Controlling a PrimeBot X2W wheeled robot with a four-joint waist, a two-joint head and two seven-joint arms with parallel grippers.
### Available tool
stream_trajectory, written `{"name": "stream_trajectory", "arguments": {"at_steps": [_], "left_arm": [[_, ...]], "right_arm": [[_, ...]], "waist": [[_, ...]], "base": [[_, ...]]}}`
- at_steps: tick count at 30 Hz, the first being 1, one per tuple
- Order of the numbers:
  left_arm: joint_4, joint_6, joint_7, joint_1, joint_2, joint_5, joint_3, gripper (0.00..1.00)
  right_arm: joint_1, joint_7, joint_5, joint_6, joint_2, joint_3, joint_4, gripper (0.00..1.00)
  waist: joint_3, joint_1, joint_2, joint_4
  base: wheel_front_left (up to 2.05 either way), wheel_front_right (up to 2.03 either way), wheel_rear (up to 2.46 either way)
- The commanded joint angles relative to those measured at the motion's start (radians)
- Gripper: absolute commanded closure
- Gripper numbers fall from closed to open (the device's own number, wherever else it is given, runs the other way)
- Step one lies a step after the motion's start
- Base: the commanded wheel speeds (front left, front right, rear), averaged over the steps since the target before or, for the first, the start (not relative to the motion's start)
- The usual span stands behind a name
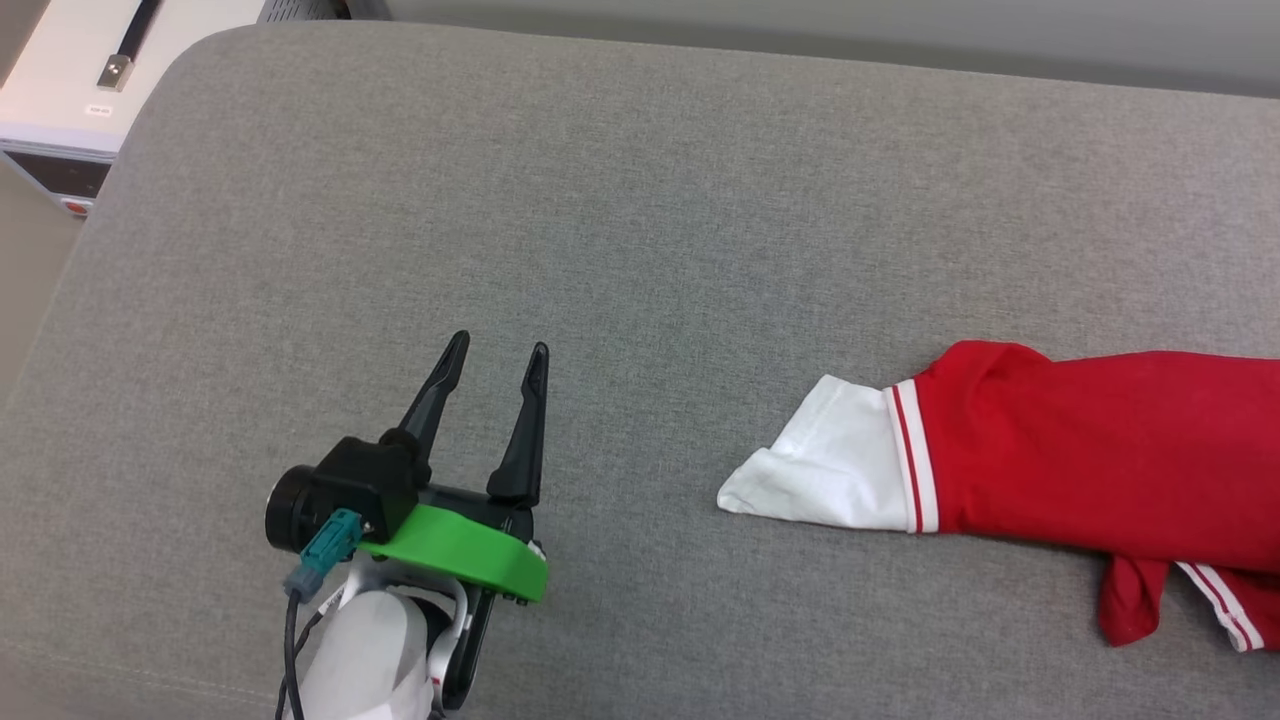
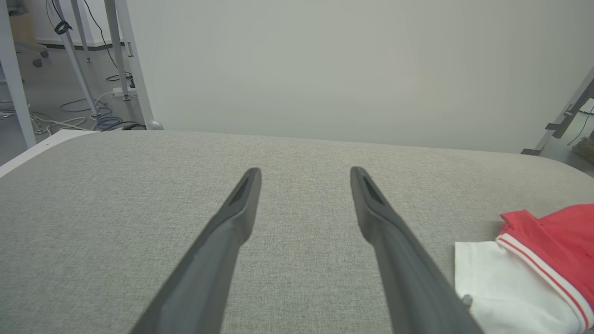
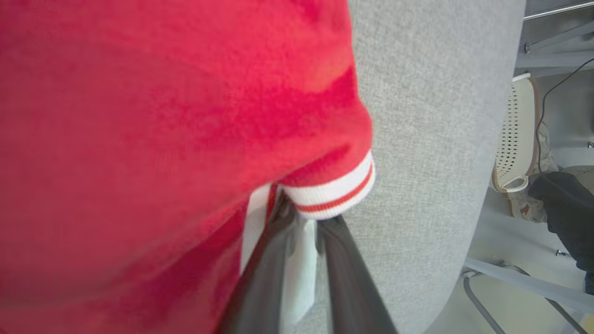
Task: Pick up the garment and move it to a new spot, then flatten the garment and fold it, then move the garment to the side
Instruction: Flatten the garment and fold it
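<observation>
Garment (image 1: 1100, 470) is seen lying on the grey padded surface (image 1: 640, 200), on the right of the head view, its red body cut off by the right edge. One white sleeve (image 1: 830, 460) is laid flat on the padding and pointed toward the left gripper (image 1: 500, 345). A red-white striped trim (image 1: 915, 455) is seen where that sleeve meets the red fabric. At the near edge, lower right, a bunched red fold (image 1: 1130, 600) is seen with a second striped band beside it.

Left gripper: fingers are spread wide, with nothing held between them. It is positioned over bare padding, well apart from the sleeve tip. Contact with the surface is not made. In the left wrist view the white sleeve and red fabric are seen at the lower right, beyond one finger.

Right gripper (image 3: 304, 215): fingers are brought together and clamped on the garment. White fabric is pinched between them, just under a striped cuff (image 3: 334, 195). Red fabric is draped across the left of that view, with grey padding to the right.

A white cabinet (image 1: 60, 90) is seen past the surface's far left corner.
</observation>
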Motion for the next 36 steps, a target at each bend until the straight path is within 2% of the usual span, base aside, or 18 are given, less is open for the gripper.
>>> {"name": "stream_trajectory", "arguments": {"at_steps": [1, 9, 16, 20, 26, 31, 36], "left_arm": [[0.003, -0.003, -0.006, -0.014, 0.007, -0.007, 0.001, 0.00], [0.016, -0.003, -0.006, 0.002, 0.015, -0.004, 0.009, 0.00], [0.016, -0.003, -0.006, 0.029, 0.018, -0.002, 0.018, 0.00], [0.015, -0.003, -0.006, 0.041, 0.018, -0.001, 0.018, 0.00], [0.002, -0.003, -0.006, 0.061, 0.004, -0.039, 0.033, 0.00], [-0.001, -0.003, -0.006, 0.073, 0.004, -0.039, 0.022, 0.00], [0.006, -0.003, -0.006, 0.088, 0.015, -0.045, -0.025, 0.00]], "right_arm": [[-0.020, -0.026, -0.014, -0.001, 0.009, 0.009, 0.020, 0.00], [-0.053, -0.135, -0.026, -0.001, 0.045, 0.019, 0.058, 0.00], [-0.047, -0.215, -0.030, -0.001, 0.075, 0.001, -0.027, 0.00], [-0.037, -0.302, -0.023, -0.001, 0.109, -0.025, -0.098, 0.00], [-0.005, -0.533, -0.012, -0.001, 0.186, -0.055, -0.181, 0.00], [0.034, -0.778, 0.040, -0.001, 0.303, -0.077, -0.225, 0.00], [0.085, -0.951, 0.062, -0.001, 0.386, -0.067, -0.245, 0.00]], "waist": [[-0.003, -0.0001, 0.0000, -0.001], [-0.064, -0.0001, 0.0000, -0.035], [-0.126, -0.0001, 0.0000, -0.081], [-0.151, -0.0001, 0.0000, -0.100], [-0.175, -0.0001, 0.0000, -0.116], [-0.180, -0.0001, 0.0000, -0.123], [-0.181, -0.0001, 0.0000, -0.124]], "base": [[0.00, 0.00, 0.00], [0.00, 0.00, 0.00], [0.00, 0.00, 0.00], [0.00, 0.00, 0.00], [0.00, 0.00, 0.00], [0.00, 0.00, 0.00], [0.00, 0.00, 0.00]]}}
